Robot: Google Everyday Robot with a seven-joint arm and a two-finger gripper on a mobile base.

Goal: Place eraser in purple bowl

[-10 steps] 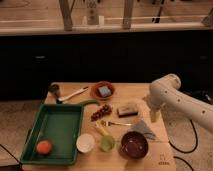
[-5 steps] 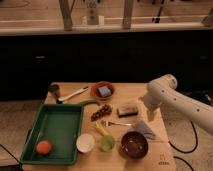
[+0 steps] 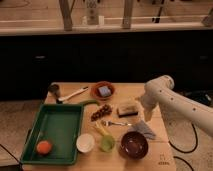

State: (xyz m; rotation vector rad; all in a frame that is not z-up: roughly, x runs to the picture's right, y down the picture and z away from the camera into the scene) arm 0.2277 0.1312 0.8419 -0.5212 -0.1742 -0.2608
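Observation:
The eraser, a small block with a tan top and a dark lower edge, lies flat on the wooden table right of centre. The purple bowl stands near the front edge, below the eraser. My white arm reaches in from the right. Its gripper hangs just right of the eraser, above a grey-blue cloth. It is open and holds nothing.
A green tray with an orange fruit fills the left side. A white cup and a green cup stand left of the bowl. An orange-red bowl holds a blue sponge. A brush lies at the back left, dark grapes and a fork mid-table.
My arm has swung a little to the left, bringing the gripper closer to the eraser. Nothing on the table has moved.

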